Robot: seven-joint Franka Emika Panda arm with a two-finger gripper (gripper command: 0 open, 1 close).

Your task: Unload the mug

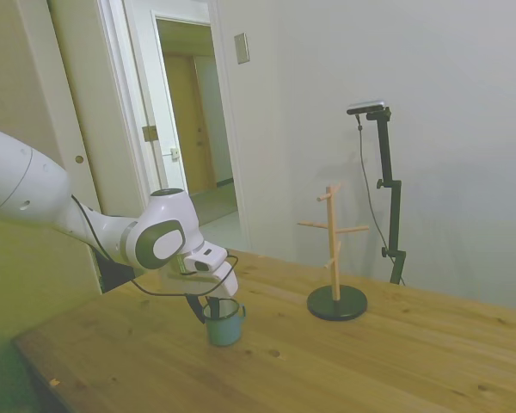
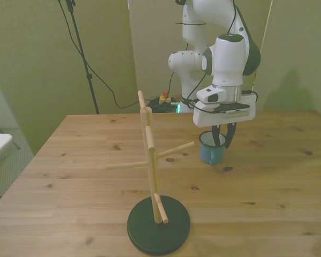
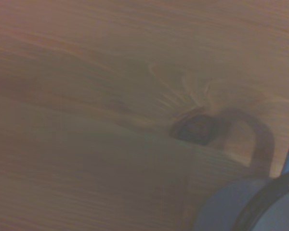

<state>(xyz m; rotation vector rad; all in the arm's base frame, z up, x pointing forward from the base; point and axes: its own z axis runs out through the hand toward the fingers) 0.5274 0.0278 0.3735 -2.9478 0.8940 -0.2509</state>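
While arm bends low | fingers (image 2: 221,140) straddle mug (image 2: 209,151) rim, grip unclear | mug upright on table (image 2: 289,182)

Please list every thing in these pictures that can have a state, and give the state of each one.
mug: upright on the table, off the rack, end effector fingers at its rim.
end effector: low over the mug; open or shut cannot be told.
wooden mug rack: upright on its dark base, all pegs bare.
door: open.
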